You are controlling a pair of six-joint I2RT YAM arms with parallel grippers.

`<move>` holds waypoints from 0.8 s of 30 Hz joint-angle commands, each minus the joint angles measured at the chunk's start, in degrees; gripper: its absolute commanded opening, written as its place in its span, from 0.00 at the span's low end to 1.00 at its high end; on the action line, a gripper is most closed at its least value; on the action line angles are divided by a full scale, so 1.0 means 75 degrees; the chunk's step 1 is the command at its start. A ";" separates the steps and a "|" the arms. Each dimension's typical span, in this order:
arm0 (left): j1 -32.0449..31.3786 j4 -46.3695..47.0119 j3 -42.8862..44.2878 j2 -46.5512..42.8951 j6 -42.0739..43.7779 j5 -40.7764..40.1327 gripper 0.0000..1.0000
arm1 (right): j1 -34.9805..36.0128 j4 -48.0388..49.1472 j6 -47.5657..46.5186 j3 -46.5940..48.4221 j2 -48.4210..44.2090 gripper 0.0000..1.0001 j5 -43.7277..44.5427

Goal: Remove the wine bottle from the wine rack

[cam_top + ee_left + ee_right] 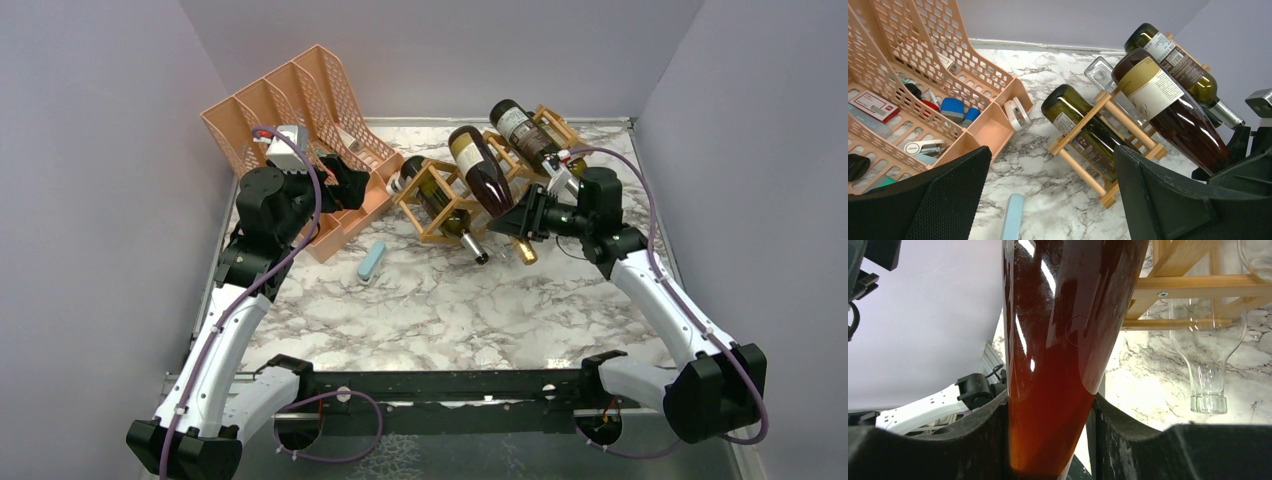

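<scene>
**Right gripper pinching the wine bottle at the shoulder, bottle not yet off the rack**

Near the middle of the desk a pale blue bar (371, 262) is lying loose, well apart from the job. Further back, the right gripper (524, 215) is pinching the wine bottle (480, 170) where the shoulder is tapering to the neck; right wrist view is showing both pads hard against dark red glass. The bottle is lying tilted on the wine rack (440, 205) toward the far right corner, base up and back, neck pointing at the near edge. The left gripper (1048, 200) is hanging spread and holding nothing, by the pink organiser (300, 110) at the far left corner.

Handling, as I'm judging it: full glass, so heavy, rigid, slick, breakable. Grip on the taper is risking slip; the straight body just above would be holding better. Neighbouring bottles are sitting close, so watch for knocks.
</scene>
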 commanded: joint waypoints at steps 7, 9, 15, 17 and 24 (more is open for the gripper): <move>-0.0024 -0.0064 0.0037 -0.0056 -0.0051 0.0188 0.99 | -0.0026 0.2575 -0.0693 0.1454 -0.0501 0.10 -0.1102; -0.0017 -0.0069 0.0061 -0.0038 -0.0049 0.0188 0.99 | -0.0026 0.2394 -0.0725 0.1634 -0.0417 0.10 -0.1204; -0.0017 -0.0076 0.0149 -0.0008 -0.0045 0.0211 0.99 | -0.0026 0.2211 -0.0311 0.2040 -0.0053 0.07 -0.1692; -0.0023 -0.0100 0.0224 -0.0031 -0.0019 0.0196 0.99 | -0.0026 0.2052 -0.0198 0.2250 0.0120 0.06 -0.1899; -0.0029 -0.0387 0.0715 -0.0206 0.0185 0.0005 0.99 | 0.0150 0.1895 0.0393 0.2580 0.0439 0.06 -0.2446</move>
